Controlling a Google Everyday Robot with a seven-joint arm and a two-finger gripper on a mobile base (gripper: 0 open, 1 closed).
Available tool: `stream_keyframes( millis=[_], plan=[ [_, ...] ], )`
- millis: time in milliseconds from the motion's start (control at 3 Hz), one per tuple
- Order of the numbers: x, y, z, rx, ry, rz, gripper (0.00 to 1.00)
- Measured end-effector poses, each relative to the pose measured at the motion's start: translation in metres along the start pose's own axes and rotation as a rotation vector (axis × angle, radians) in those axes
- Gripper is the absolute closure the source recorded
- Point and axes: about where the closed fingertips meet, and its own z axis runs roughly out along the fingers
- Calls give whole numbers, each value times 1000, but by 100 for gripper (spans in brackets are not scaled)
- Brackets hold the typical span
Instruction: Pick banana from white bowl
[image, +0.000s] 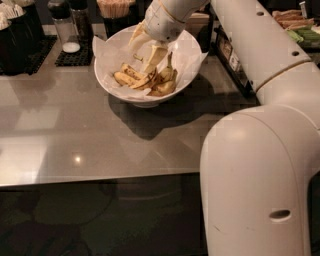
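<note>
1. Inside the deep, round, paper-lined white bowl (114, 89), spotted yellow bananas (145, 80) lie heaped.
2. Over the bowl's middle hangs the cream two-finger gripper (147, 57); its grip, I cannot tell.
3. Soft, light, bruisable: pinch gently mid-body.

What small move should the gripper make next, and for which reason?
Probably lower the gripper a little, straight down toward the bananas. It hangs over the white bowl, close above the pile, and the bananas all seem to lie on the paper lining; none appears lifted out yet.
</note>
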Motion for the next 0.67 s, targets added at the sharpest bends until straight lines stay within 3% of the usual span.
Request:
stream_keyframes(
  millis=[333,667],
  plan=[
    [-5,10,4,15,-20,37,25],
    [-11,23,9,9,-27,66,21]
  ],
)
